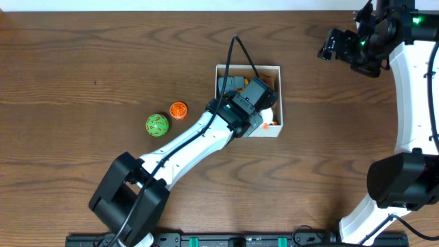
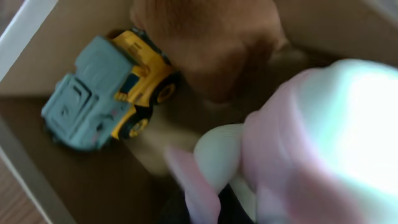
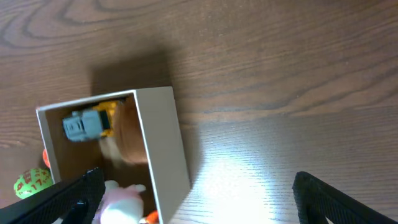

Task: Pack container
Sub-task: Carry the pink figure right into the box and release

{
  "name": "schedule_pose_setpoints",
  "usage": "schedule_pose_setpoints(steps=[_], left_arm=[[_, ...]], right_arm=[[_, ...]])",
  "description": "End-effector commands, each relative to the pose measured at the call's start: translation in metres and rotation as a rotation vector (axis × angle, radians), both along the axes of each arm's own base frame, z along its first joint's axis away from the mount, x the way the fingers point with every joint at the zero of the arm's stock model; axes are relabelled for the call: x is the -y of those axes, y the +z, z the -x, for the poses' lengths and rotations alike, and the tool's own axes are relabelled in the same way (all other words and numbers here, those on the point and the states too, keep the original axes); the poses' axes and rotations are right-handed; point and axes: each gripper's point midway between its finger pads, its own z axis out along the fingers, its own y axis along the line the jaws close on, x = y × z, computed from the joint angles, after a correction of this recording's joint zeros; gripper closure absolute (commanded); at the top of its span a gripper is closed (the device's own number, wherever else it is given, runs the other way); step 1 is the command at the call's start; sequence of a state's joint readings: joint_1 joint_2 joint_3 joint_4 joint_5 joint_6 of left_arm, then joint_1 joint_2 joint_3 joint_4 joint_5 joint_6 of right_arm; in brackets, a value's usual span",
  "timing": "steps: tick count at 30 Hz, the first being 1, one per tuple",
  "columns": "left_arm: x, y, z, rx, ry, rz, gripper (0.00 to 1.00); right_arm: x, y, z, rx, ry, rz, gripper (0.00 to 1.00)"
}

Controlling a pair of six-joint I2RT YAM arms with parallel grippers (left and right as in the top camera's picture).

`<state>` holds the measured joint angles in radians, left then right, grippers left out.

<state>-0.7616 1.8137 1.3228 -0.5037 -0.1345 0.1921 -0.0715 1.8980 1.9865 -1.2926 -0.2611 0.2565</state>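
Observation:
The container (image 1: 274, 68) is a square white box with a brown inside, at the table's middle. It also shows in the right wrist view (image 3: 165, 143). Inside lie a grey and yellow toy truck (image 2: 102, 90), a brown plush thing (image 2: 211, 43) and a pink and white plush toy (image 2: 311, 137). My left gripper (image 1: 265, 114) reaches down into the box's near side. The pink toy sits right at its jaws and hides the fingers, so I cannot tell the grip. My right gripper (image 1: 329, 46) is open and empty, high above the far right of the table, well away from the box.
A green patterned ball (image 1: 156, 125) and a small orange round toy (image 1: 178, 110) lie on the wooden table left of the box. The left arm stretches from the near edge across to the box. The right arm stands along the right side.

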Motion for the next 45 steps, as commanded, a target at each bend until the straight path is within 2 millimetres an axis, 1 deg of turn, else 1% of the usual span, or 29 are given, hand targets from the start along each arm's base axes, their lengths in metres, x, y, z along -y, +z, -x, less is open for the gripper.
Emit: schedule_pose_setpoints(steps=[1, 6, 11, 15, 18, 22, 28, 31, 33, 36, 38, 39, 40, 43, 45], left_arm=[[0.009, 0.004, -0.001, 0.008, 0.0, 0.032, 0.94], [0.016, 0.012, -0.008, 0.043, 0.0, 0.065, 0.94], [0.024, 0.027, -0.016, 0.075, -0.001, 0.096, 0.94], [0.025, 0.03, -0.017, 0.073, 0.016, 0.11, 0.93], [0.027, 0.028, -0.012, 0.04, 0.049, 0.143, 0.93], [0.038, 0.026, -0.002, -0.002, 0.034, 0.183, 0.93], [0.053, 0.025, 0.009, -0.007, 0.01, 0.194, 0.93], [0.053, 0.023, 0.01, -0.013, 0.014, 0.193, 0.92], [0.053, 0.022, 0.011, -0.015, 0.015, 0.191, 0.83], [0.049, 0.025, 0.007, 0.009, 0.03, 0.176, 0.48], [0.043, 0.03, 0.002, 0.043, 0.051, 0.159, 0.36], [0.04, 0.033, 0.0, 0.059, 0.062, 0.152, 0.31], [0.036, 0.038, -0.002, 0.08, 0.074, 0.143, 0.28], [0.024, 0.057, -0.007, 0.139, 0.109, 0.124, 0.23], [0.014, 0.074, -0.008, 0.174, 0.131, 0.124, 0.2]], right_arm=[[-0.001, -0.005, 0.001, -0.015, 0.006, 0.01, 0.01], [-0.002, -0.005, 0.001, -0.015, 0.006, 0.01, 0.01], [-0.002, -0.005, 0.001, -0.015, 0.007, 0.01, 0.01], [-0.002, -0.005, 0.001, -0.015, 0.007, 0.01, 0.01], [-0.001, -0.005, 0.001, -0.015, 0.006, 0.01, 0.01], [-0.001, -0.005, 0.0, -0.013, 0.006, 0.01, 0.01], [-0.001, -0.005, 0.0, -0.011, 0.006, 0.01, 0.01], [-0.002, -0.005, 0.0, -0.012, 0.006, 0.01, 0.01], [-0.001, -0.005, 0.0, -0.013, 0.006, 0.01, 0.01], [-0.001, -0.006, 0.001, -0.016, 0.006, 0.01, 0.01], [-0.001, -0.006, 0.001, -0.016, 0.006, 0.01, 0.01], [-0.001, -0.006, 0.001, -0.017, 0.006, 0.01, 0.01], [-0.002, -0.006, 0.001, -0.017, 0.006, 0.01, 0.01], [-0.001, -0.006, 0.001, -0.017, 0.006, 0.01, 0.01], [-0.001, -0.006, 0.001, -0.017, 0.006, 0.01, 0.01]])
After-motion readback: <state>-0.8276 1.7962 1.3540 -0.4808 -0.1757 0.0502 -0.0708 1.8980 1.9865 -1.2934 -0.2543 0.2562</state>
